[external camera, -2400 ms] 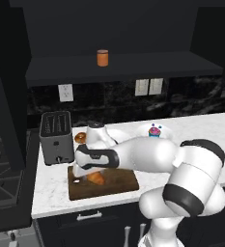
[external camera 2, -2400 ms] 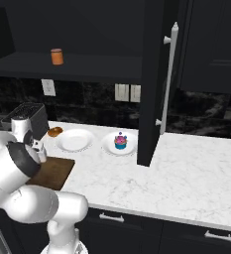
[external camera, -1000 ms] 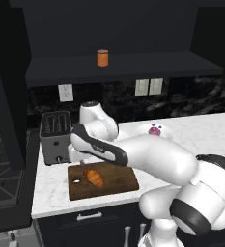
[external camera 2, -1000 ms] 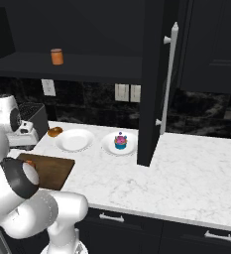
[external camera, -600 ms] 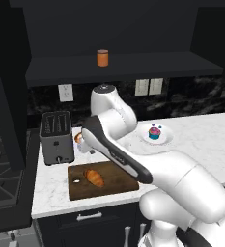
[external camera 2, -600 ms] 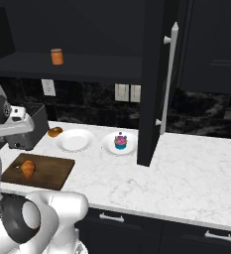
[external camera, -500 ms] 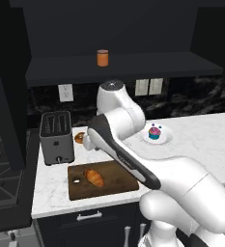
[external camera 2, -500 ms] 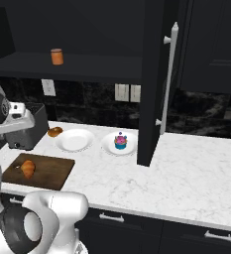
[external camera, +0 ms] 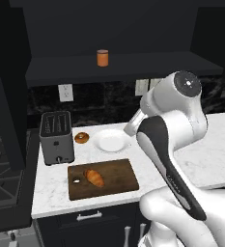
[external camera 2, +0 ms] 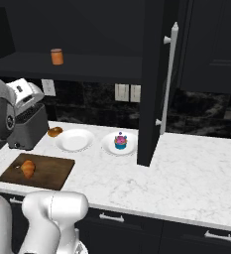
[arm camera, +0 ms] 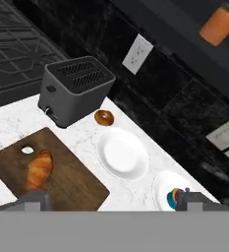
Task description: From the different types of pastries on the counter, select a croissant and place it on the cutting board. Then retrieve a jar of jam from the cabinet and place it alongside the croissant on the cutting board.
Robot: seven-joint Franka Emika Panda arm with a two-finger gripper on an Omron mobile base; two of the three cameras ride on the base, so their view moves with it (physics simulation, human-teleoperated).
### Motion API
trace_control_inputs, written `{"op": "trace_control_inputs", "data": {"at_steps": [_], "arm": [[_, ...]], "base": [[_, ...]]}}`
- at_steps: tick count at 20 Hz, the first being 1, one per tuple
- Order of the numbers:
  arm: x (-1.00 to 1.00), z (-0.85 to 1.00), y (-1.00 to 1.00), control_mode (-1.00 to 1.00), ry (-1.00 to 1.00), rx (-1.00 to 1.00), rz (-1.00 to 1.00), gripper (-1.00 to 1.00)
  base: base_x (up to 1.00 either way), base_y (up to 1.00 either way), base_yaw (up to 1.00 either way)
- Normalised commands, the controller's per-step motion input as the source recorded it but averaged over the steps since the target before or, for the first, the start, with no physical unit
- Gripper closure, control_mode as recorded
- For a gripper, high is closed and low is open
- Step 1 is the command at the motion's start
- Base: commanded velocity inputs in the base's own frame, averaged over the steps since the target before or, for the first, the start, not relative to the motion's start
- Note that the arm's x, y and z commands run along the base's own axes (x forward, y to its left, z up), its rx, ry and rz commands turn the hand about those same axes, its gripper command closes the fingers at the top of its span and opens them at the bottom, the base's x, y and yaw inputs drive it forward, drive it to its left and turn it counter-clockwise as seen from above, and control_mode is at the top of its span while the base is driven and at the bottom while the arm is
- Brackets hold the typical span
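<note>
The golden-brown croissant (external camera: 93, 177) (external camera 2: 28, 168) (arm camera: 39, 169) lies free on the dark cutting board (external camera: 119, 181) (external camera 2: 50, 173) (arm camera: 71, 184), beside the board's small hole. My gripper (arm camera: 115, 203) is open and empty, its fingertips (arm camera: 35, 201) far apart, hanging well above the counter (external camera 2: 186, 168) and looking down on the board and plates. The orange jar of jam (external camera: 102, 58) (external camera 2: 57, 56) (arm camera: 218, 23) stands upright on the dark cabinet shelf (external camera: 133, 65), well apart from the gripper. On the counter, the glazed donut (external camera: 81, 137) (arm camera: 104, 117) lies by the toaster, and the pink cupcake (external camera 2: 120, 140) stands on a small plate.
A grey toaster (external camera: 57, 137) (arm camera: 76, 88) stands at the counter's left end, next to the stove (external camera: 3, 183). An empty white plate (external camera: 111, 141) (external camera 2: 75, 139) lies behind the board. An open dark cabinet door (external camera 2: 154, 84) hangs over the counter to the right of the cupcake.
The arm has lifted away from the cutting board and swung up and right, leaving the croissant lying on the board. The jar has not moved.
</note>
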Motion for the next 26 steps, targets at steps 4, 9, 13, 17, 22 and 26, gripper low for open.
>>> {"op": "trace_control_inputs", "data": {"at_steps": [4, 9, 13, 17, 22, 26], "arm": [[-0.67, 0.77, -0.52, -1.0, -0.76, 0.11, -0.12, -1.0], [-0.1, 1.0, -0.15, -1.0, -0.59, 0.13, -0.32, -1.0], [0.45, 0.87, -0.16, -1.0, -0.56, 0.06, -0.11, -1.0], [0.75, 0.99, -0.43, -1.0, -0.46, 0.23, 0.15, -1.0], [0.54, 0.33, -0.42, -1.0, 0.01, 0.32, 0.27, -1.0], [0.01, 0.08, -0.16, -1.0, 0.31, 0.3, 0.05, -1.0]], "base": [[0.0, 0.0, 0.0], [0.0, 0.0, 0.0], [0.0, 0.0, 0.0], [0.0, 0.0, 0.0], [0.0, 0.0, 0.0], [0.0, 0.0, 0.0]]}}
